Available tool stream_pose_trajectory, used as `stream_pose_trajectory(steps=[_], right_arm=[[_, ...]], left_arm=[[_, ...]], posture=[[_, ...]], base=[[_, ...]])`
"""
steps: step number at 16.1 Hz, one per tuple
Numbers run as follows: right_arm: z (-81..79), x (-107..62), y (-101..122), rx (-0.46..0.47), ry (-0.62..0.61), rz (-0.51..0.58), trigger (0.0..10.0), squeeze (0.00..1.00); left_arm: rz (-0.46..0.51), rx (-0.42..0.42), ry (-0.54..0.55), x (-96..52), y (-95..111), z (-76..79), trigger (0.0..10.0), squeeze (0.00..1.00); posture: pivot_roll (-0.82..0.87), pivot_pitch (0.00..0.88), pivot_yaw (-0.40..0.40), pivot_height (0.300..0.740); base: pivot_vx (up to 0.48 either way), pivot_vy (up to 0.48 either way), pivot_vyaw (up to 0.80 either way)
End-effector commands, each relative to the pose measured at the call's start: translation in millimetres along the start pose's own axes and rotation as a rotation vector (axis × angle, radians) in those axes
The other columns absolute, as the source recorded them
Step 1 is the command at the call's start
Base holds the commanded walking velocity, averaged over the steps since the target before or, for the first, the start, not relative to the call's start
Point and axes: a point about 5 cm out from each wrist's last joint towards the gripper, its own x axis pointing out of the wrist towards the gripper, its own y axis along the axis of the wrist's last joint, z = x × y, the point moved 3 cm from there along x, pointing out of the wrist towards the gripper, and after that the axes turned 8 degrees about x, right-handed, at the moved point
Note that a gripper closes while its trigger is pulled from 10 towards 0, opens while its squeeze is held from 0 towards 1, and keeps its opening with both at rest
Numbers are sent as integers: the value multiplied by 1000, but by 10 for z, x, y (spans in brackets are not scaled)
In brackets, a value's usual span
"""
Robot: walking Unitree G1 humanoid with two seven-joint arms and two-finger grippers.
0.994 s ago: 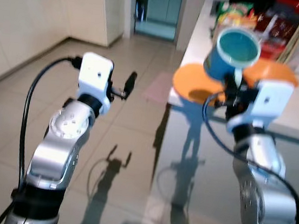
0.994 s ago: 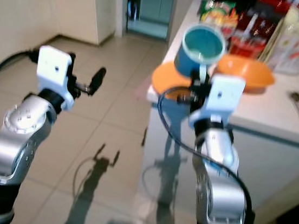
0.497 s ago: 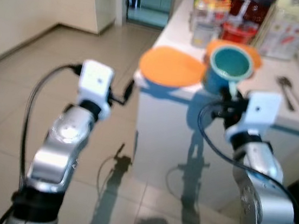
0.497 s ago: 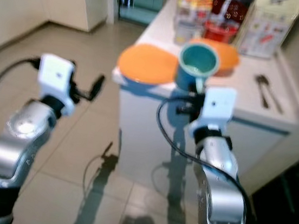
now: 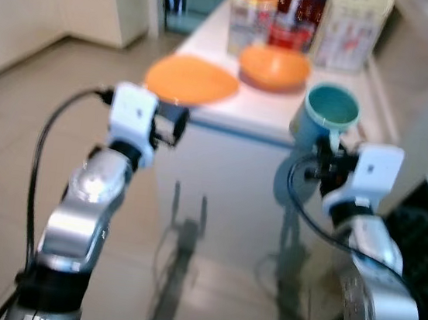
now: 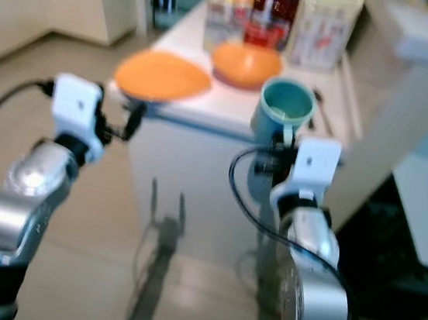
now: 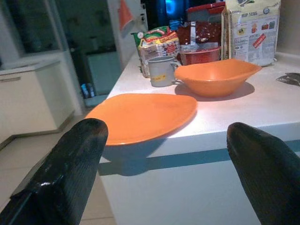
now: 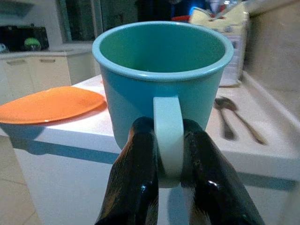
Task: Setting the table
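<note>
The right end effector (image 8: 168, 187) is pinching the handle of one smooth teal mug (image 8: 161, 79), holding it upright just before the white counter (image 7: 262, 119) edge. The left end effector (image 7: 164, 164) is hanging wide open, empty. Beyond are lying one flat orange plate (image 7: 140, 115), one orange bowl (image 7: 215, 77), two spoons (image 8: 234, 117), several food packages (image 7: 251, 30).

Robot further right along counter (image 5: 250, 118); view swung, mug (image 5: 324, 119) at near edge.

Both head views are blurred. The colourful food packets (image 5: 294, 14) at the back of the white desk (image 5: 362, 100) are cut off by the top edge, labels unreadable.
</note>
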Motion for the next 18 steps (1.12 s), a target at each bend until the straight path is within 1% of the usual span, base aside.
stream_pose_trajectory(steps=[1,3,4,5,7,9,11,13,15,17,18], right_arm=[[109,-45,-2,2,-38,-1,10000,0],[153,-38,-30,17,-64,-11,10000,0],[156,-26,-33,14,-68,-7,10000,0],[157,-26,-31,7,-69,-4,10000,0],[170,-43,-6,-1,-69,-2,10000,0],[171,-6,17,-15,-64,0,10000,0],[230,1,-2,-36,-109,-4,10000,0],[271,-26,-14,-19,-138,-14,10000,0],[264,2,-23,-15,-138,-18,10000,0],[192,67,-9,-17,-107,-19,10000,0],[193,58,-12,-23,-107,-23,10000,0]], left_arm=[[20,-8,-19,44,77,95,10000,0],[26,-6,-11,36,104,64,10000,0],[12,-12,-12,26,47,50,10000,0],[0,0,-19,14,-2,61,10000,0],[9,-8,-34,25,35,116,10000,0],[14,4,-44,22,54,126,10000,0],[5,4,-45,35,8,135,10000,0],[16,-1,-62,32,52,177,10000,0],[19,13,-65,27,57,170,10000,0],[14,20,-44,36,32,95,10000,0],[12,22,-48,36,18,108,10000,0]], posture=[[-6,0,29,740],[7,0,19,740],[-7,0,29,740],[-16,0,36,740],[-5,0,30,740],[-9,0,34,740],[-23,0,42,740],[-23,0,46,740],[-8,0,39,740],[-22,0,46,740],[-30,0,47,740]], base=[[0,-480,0],[0,-480,0],[0,-480,0],[0,-480,0],[0,-480,0],[0,-480,0],[0,-480,0],[0,-480,0],[0,-480,0],[0,-480,0],[0,-480,0]])
